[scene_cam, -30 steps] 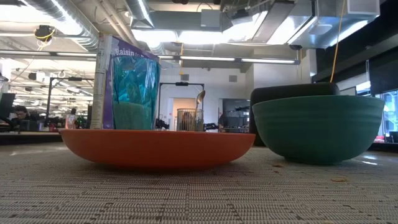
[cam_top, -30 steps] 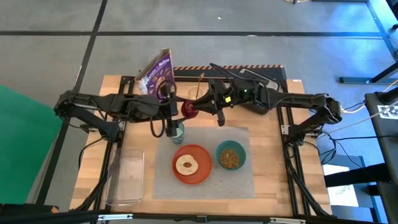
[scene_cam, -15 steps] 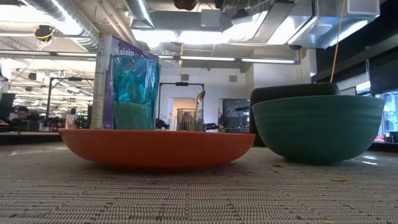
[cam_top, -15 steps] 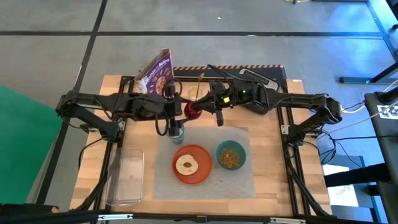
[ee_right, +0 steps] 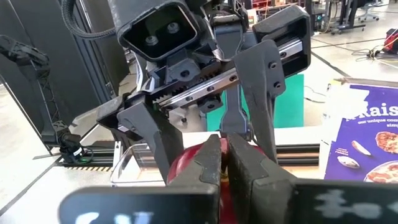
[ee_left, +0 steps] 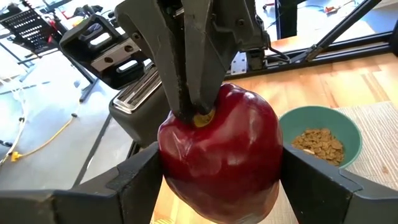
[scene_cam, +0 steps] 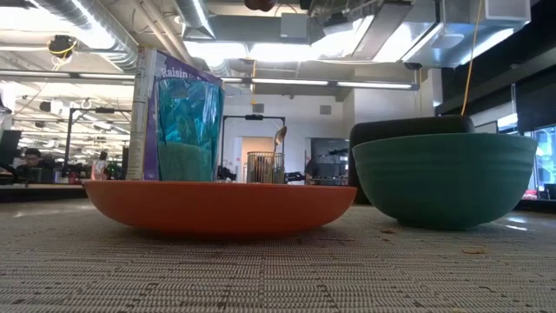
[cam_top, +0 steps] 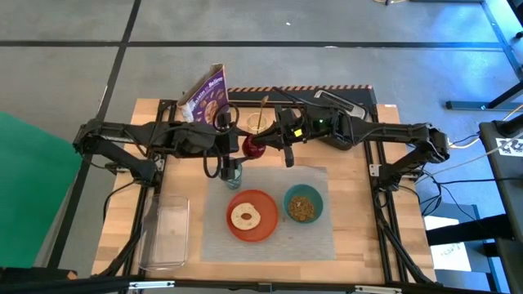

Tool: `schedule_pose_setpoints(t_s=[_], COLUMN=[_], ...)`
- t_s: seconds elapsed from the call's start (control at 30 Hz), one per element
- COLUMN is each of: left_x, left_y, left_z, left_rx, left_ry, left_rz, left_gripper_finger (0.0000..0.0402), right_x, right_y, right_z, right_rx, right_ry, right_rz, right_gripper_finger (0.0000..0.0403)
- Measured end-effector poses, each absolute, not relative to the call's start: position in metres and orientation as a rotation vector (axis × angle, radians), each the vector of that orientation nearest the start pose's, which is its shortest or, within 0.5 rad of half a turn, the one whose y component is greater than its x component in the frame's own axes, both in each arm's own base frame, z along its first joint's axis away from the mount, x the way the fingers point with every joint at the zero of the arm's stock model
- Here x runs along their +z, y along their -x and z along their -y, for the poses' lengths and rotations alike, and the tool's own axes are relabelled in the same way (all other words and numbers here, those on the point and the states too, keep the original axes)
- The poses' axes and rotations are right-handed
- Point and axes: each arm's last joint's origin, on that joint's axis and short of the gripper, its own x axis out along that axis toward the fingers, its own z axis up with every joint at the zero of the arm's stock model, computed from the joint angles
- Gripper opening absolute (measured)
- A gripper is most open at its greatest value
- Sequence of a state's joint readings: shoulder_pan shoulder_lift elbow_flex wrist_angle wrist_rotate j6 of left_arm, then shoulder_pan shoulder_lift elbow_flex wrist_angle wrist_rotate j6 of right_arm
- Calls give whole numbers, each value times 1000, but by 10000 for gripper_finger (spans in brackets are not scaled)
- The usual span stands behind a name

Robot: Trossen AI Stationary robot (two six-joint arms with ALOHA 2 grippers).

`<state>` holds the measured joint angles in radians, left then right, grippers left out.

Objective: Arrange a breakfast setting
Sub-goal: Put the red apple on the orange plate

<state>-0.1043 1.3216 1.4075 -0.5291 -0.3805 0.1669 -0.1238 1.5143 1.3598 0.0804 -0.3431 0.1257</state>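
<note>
A dark red fruit [cam_top: 252, 145] hangs above the table's far middle, between my two grippers. My left gripper [cam_top: 243, 146] reaches in from the left and my right gripper [cam_top: 263, 144] from the right; both are on the fruit [ee_left: 217, 152]. On the grey placemat [cam_top: 327, 237] stand the orange plate [cam_top: 251, 216] with a bagel [cam_top: 245, 216], the teal bowl [cam_top: 303, 204] of brown cereal, and the pale blue cup [cam_top: 233, 171]. The gold spoon [cam_top: 262, 104] stands in a holder behind. My left gripper has one finger [ee_left: 134, 180] against each of the fruit's two opposite sides [ee_left: 169, 163], coming level from the table's left. The fruit fills the gap between them and hangs clear of the table. My right gripper pinches the fruit's stem end [ee_left: 198, 118], at its dimple, between its two closed fingertips [ee_right: 211, 163]. It comes from the table's right. The fruit is clear of the table.
The purple cereal box [cam_top: 204, 94] stands at the far left and the black toaster [cam_top: 331, 102] at the far right. A clear plastic tray [cam_top: 167, 233] lies at the near left. The cup stands just below my left gripper.
Both grippers and the fruit have barely moved. The fruit stays lifted between them.
</note>
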Motion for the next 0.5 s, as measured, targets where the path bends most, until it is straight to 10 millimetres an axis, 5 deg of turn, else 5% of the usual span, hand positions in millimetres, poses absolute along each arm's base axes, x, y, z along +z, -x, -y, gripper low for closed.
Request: schedule_pose_setpoints(t_s=[0.5], left_x=[386], left_y=[-269], left_z=[16], left_rx=[331], left_ry=[-182], left_rz=[-609], left_gripper_finger=[396], right_x=[382], right_y=[-345], right_z=[47], right_rx=[150], right_ry=[-144], right_rz=[-98], right_gripper_finger=[3])
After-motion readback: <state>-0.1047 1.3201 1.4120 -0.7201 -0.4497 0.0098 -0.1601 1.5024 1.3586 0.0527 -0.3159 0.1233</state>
